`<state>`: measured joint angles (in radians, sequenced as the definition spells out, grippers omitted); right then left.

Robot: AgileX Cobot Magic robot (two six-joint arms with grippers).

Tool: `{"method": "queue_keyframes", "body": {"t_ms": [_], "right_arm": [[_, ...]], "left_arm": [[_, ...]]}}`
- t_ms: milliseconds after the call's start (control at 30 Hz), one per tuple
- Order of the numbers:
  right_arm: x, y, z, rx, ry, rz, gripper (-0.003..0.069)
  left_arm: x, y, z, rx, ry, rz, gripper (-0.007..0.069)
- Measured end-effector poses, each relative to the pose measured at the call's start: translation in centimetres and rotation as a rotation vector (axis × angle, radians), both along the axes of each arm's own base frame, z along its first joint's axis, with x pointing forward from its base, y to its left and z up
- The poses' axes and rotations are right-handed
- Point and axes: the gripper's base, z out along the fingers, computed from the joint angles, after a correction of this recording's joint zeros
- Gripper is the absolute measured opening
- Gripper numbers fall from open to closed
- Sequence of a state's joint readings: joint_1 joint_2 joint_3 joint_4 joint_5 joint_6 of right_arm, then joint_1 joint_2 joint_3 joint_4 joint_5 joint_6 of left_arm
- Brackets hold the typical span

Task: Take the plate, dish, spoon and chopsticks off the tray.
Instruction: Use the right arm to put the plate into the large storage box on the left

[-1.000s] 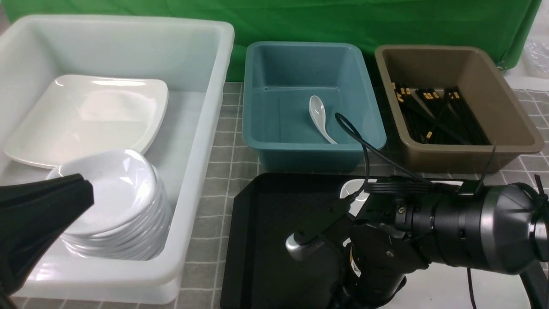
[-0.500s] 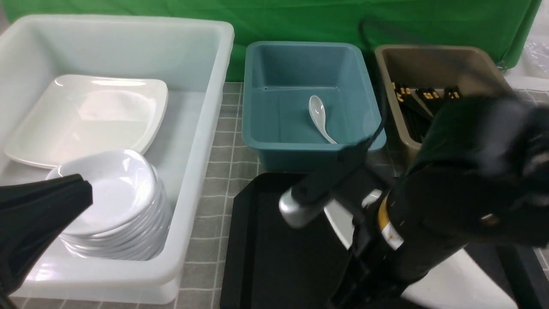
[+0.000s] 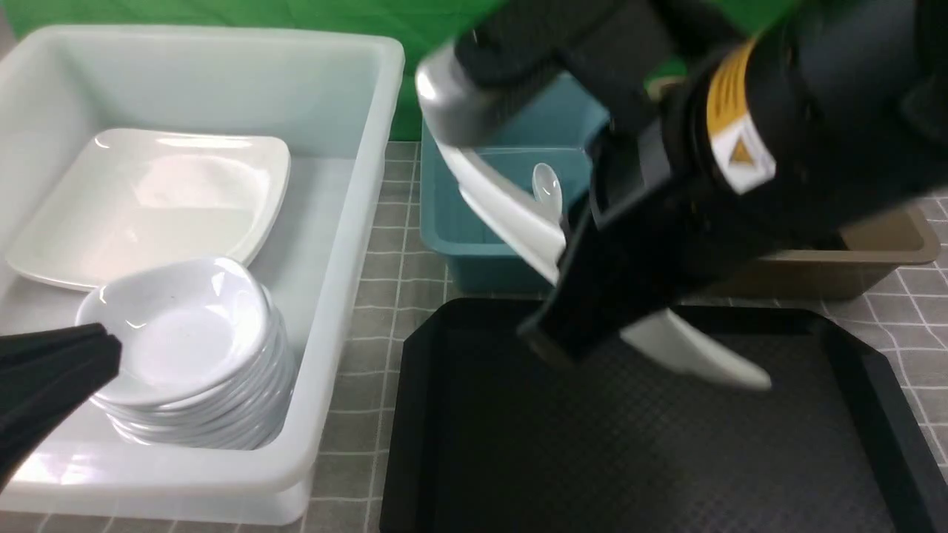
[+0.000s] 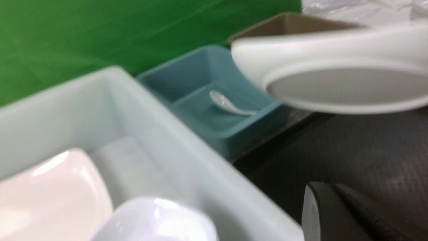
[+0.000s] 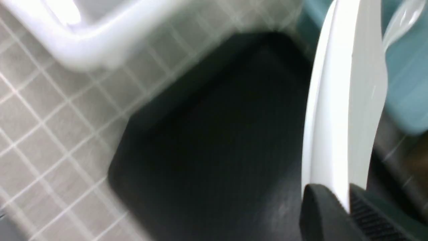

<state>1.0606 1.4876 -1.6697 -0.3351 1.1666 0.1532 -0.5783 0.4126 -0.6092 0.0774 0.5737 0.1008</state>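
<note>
While the right arm lay low across the tray (image 3: 518, 444) a second ago, with broad parts of the white plate showing under it, it has since swung up. The plate (image 3: 511, 218) now hangs steeply tilted in the air over the tray's 12 o'clock edge, clear of the black surface. The right pincer (image 5: 341, 197) is nearly closed on the plate's rim, one finger on each face. What shows of the tray is bare, so I judge the lift done and the carry under way. The likely goal is the white tub (image 3: 348, 222) at 10 o'clock from the tray, where another square plate (image 3: 148, 200) and a stack of small dishes (image 3: 192, 340) already sit. The spoon (image 3: 548, 189) lies in the teal tub (image 3: 444, 229) at 12 o'clock. The chopsticks are hidden behind the arm, as is most of the brown tub (image 3: 889, 244) at 1 o'clock. The front view buries the grip under the arm; only the right wrist view shows the rim edge-on between the fingers. The left wrist view alone shows the plate's underside and foot ring. The left pincer (image 3: 44, 377) has sunk a little at 8 o'clock beside the stack, and it is shut.
</note>
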Motion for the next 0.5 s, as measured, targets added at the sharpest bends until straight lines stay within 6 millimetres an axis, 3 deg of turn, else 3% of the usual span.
{"method": "queue_keyframes", "body": {"t_ms": [100,167,333,433,500], "right_arm": [[0.7,1.0,1.6,-0.022,-0.089,0.101,0.0062],[1.7,2.8,3.3,-0.022,-0.211,0.235,0.0062],[3.4,6.7,4.6,-0.036,-0.424,0.478,0.0062],[4.2,9.1,4.0,-0.038,-0.497,0.587,0.0062],[5.4,12.4,2.4,-0.035,-0.581,0.7,0.0062]], "left_arm": [[-0.4,0.9,0.6,0.014,0.02,0.06,0.001],[-1.2,2.2,1.8,0.011,-0.017,0.126,0.001],[-3.2,4.6,2.8,0.016,-0.042,0.24,0.001],[-4.2,5.8,2.7,0.002,-0.014,0.297,0.001],[-5.3,6.8,2.3,-0.015,0.005,0.338,0.001]]}}
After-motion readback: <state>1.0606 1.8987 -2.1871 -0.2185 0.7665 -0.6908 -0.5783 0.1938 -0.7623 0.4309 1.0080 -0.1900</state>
